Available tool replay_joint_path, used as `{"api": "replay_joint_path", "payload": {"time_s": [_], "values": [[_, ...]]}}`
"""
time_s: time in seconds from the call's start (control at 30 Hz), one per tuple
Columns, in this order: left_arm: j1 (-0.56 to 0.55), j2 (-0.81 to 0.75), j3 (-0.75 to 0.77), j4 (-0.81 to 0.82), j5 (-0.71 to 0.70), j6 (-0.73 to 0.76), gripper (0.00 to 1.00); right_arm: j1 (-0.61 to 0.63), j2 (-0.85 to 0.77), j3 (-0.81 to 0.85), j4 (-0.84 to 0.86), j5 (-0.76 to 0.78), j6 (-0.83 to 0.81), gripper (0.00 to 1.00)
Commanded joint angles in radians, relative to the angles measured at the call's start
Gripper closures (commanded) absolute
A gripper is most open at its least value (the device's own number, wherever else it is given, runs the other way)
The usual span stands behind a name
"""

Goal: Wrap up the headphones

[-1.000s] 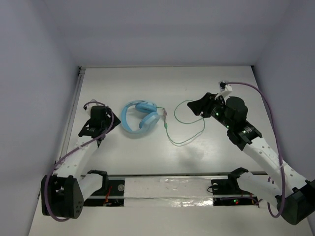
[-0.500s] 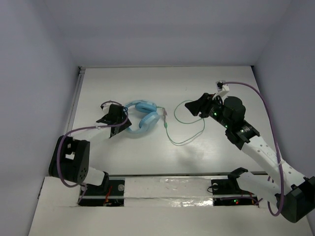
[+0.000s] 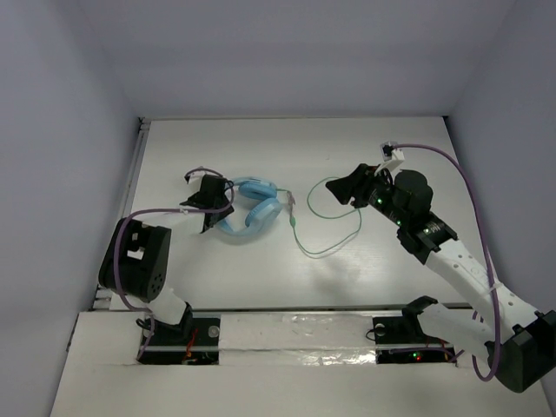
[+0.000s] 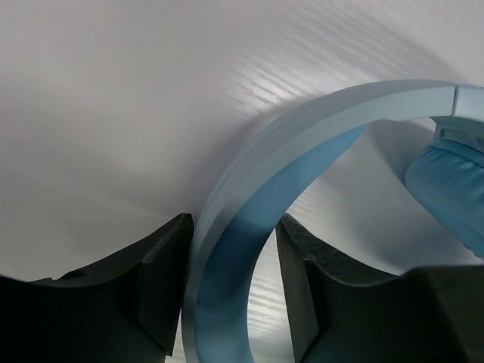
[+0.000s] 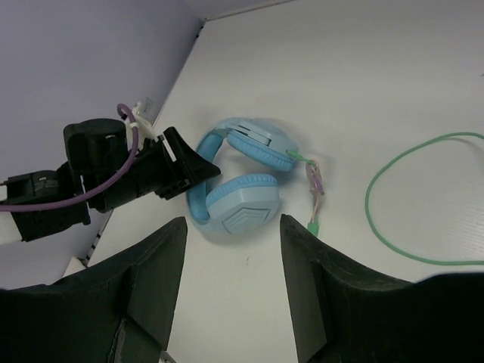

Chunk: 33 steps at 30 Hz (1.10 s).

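The light blue headphones point(image 3: 250, 207) lie flat on the white table, left of centre. Their thin pale green cord point(image 3: 311, 254) loops off to the right. My left gripper point(image 3: 215, 208) is open and straddles the curved headband point(image 4: 302, 144). In the left wrist view the left finger point(image 4: 162, 280) touches the band, and a gap shows at the right finger. My right gripper point(image 3: 347, 187) is open and empty, up over the cord's loop. The right wrist view shows the ear cups point(image 5: 243, 203) and the cord point(image 5: 367, 200) beyond its fingers.
Pale walls close off the table at the left, back and right. A rail point(image 3: 130, 187) runs along the left edge. A thick purple cable point(image 3: 473, 187) arcs over the right arm. The left arm point(image 5: 98, 178) reaches in at the headband's left.
My left arm swung right from the table's left side, and its gripper now sits over the headband. The right arm has barely moved. The headphones and cord lie as before.
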Motion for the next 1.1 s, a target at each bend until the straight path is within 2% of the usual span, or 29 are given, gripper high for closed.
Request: {"api": "replay_joint_path", "payload": {"time_s": [0.0,0.03,0.13,0.2,0.27,0.33,0.37,0.4,0.43,0.47,0.57,0.63,0.67,0.7,0.77,0.8,0.87,0.9,0.93,1.07], "values": [[-0.014,0.051,0.02,-0.021,0.0,0.0,0.55,0.007,-0.008,-0.013,0.06,0.004,0.002,0.42],[-0.014,0.058,0.027,-0.024,-0.006,0.003,0.56,0.007,-0.01,-0.016,0.061,0.002,0.005,0.42],[-0.025,0.054,0.021,-0.024,-0.003,0.012,0.79,0.007,-0.014,-0.017,0.058,0.005,0.008,0.42],[-0.025,0.038,0.018,-0.036,0.017,0.014,1.0,0.007,-0.019,-0.016,0.057,0.008,0.008,0.42],[-0.025,-0.01,0.031,-0.048,0.043,0.041,1.0,0.007,-0.02,-0.017,0.052,0.011,0.005,0.43],[-0.025,-0.096,0.069,-0.097,0.094,0.063,1.0,0.007,-0.019,-0.019,0.052,0.016,0.001,0.55],[-0.025,-0.128,0.087,-0.117,0.111,0.073,1.0,0.007,-0.017,-0.02,0.049,0.018,-0.001,0.64],[-0.025,-0.165,0.11,-0.165,0.143,0.104,1.0,0.007,-0.011,-0.02,0.052,0.013,-0.006,0.86],[-0.025,-0.226,0.173,-0.199,0.158,0.124,1.0,0.007,-0.004,-0.02,0.055,0.007,-0.018,0.95],[-0.025,-0.251,0.21,-0.231,0.17,0.141,1.0,0.007,0.006,-0.02,0.063,-0.002,-0.025,1.0],[-0.025,-0.296,0.397,-0.389,0.213,0.23,1.0,0.007,0.065,-0.02,0.098,-0.085,-0.062,1.0],[-0.025,-0.314,0.524,-0.467,0.247,0.273,1.0,0.03,0.114,-0.016,0.13,-0.163,-0.079,0.9],[-0.025,-0.324,0.559,-0.495,0.268,0.286,1.0,0.048,0.128,-0.007,0.135,-0.191,-0.102,0.67],[-0.025,-0.324,0.595,-0.501,0.269,0.287,1.0,0.048,0.142,-0.007,0.136,-0.2,-0.116,0.56],[-0.025,-0.33,0.668,-0.503,0.33,0.297,1.0,0.059,0.162,0.007,0.135,-0.228,-0.151,0.43],[-0.008,-0.331,0.688,-0.501,0.382,0.3,1.0,0.059,0.159,0.009,0.136,-0.234,-0.162,0.3],[0.027,-0.321,0.735,-0.498,0.445,0.305,1.0,0.059,0.147,0.001,0.143,-0.194,-0.185,0.2],[0.039,-0.318,0.747,-0.493,0.477,0.305,1.0,0.059,0.133,0.001,0.141,-0.141,-0.196,0.11],[0.061,-0.314,0.765,-0.492,0.538,0.305,1.0,0.059,0.13,-0.001,0.146,-0.107,-0.205,0.08],[0.081,-0.311,0.811,-0.503,0.605,0.313,1.0,0.059,0.151,0.01,0.144,-0.019,-0.245,0.06]]}}
